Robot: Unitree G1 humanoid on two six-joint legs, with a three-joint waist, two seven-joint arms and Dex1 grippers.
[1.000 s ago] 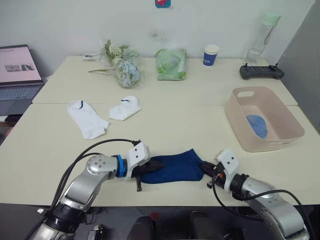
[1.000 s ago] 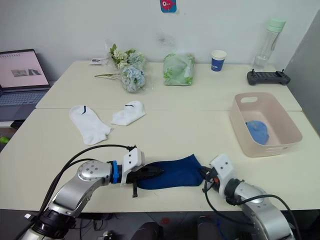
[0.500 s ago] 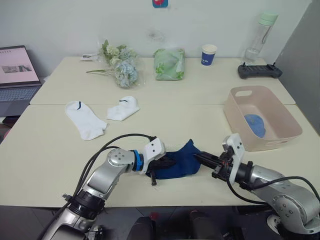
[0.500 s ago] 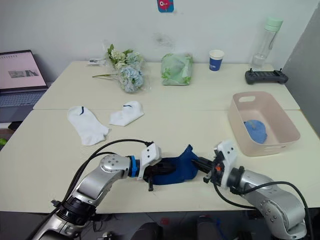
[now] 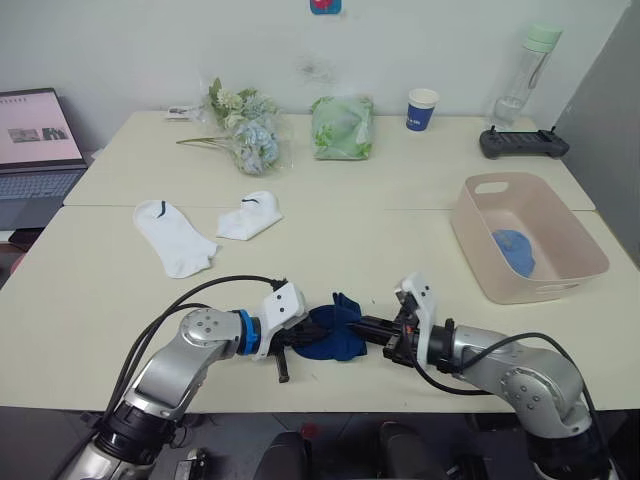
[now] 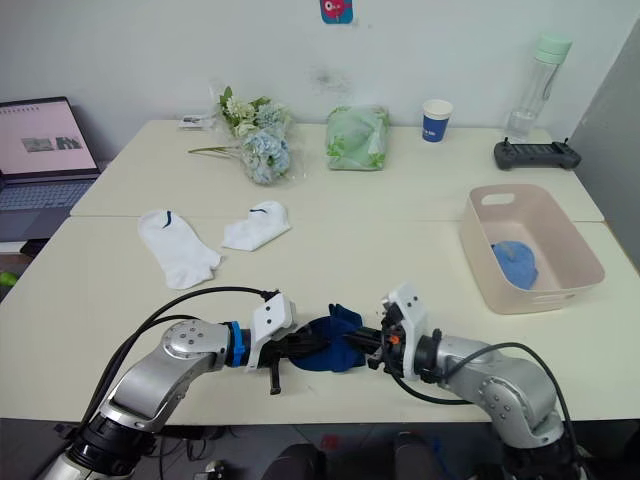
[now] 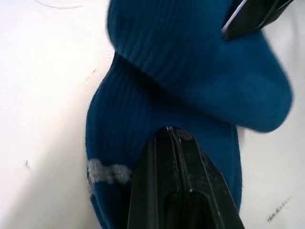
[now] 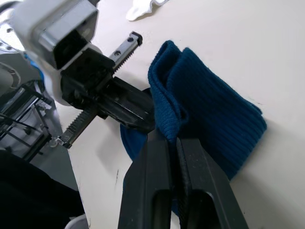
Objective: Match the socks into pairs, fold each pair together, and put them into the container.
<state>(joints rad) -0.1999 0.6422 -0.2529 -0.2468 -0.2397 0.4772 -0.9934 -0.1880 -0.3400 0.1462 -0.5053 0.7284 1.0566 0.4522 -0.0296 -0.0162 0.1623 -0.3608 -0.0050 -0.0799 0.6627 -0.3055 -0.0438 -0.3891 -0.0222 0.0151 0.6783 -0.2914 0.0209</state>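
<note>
Two cream bench tops [image 5: 420, 190] butted together before a plain white wall [image 5: 150, 50], grey panel [image 5: 610, 100] at right.

Laptop [image 5: 35, 150] cut off by picture edge. Light blue pair [image 5: 514, 250] partly hidden behind container [image 5: 480, 255] wall. Navy pair [image 5: 330, 333] bunched, individual socks indistinguishable.

Table [image 5: 400, 250] w/ navy pair [image 5: 330, 335], white socks [image 5: 175, 238], basin [image 5: 525, 240].

left tool [image 5: 300, 338] pinched closed, arm low | right tool [image 5: 372, 326] pinched closed, facing it
</note>
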